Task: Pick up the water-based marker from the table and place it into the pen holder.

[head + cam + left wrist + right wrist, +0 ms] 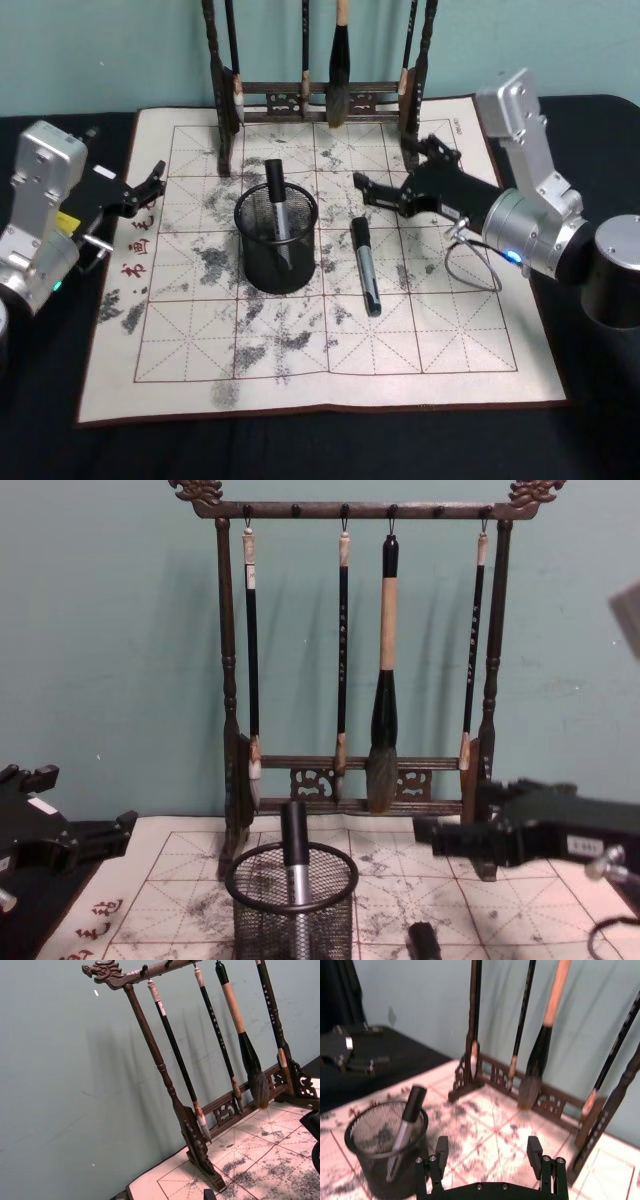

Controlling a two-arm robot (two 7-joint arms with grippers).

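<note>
A black-and-grey water-based marker (366, 265) lies flat on the white red-grid mat of the table (430, 340), just right of the pen holder (277, 245). Its cap end peeks in low in the chest view (424, 942). The pen holder is a black mesh cup (380, 1160) (293, 905) with another marker (276, 198) (406, 1127) (295, 865) standing in it. My right gripper (366, 190) (488, 1152) (440, 835) hovers open and empty above the mat, beyond the lying marker's far end. My left gripper (147, 188) (95, 840) rests open at the mat's left edge.
A tall brown wooden brush rack (320, 100) (200, 1110) (360, 780) with several hanging brushes stands along the mat's far edge, close behind the right gripper. A grey cable (470, 265) loops off the right arm over the mat. Grey ink smudges cover the mat.
</note>
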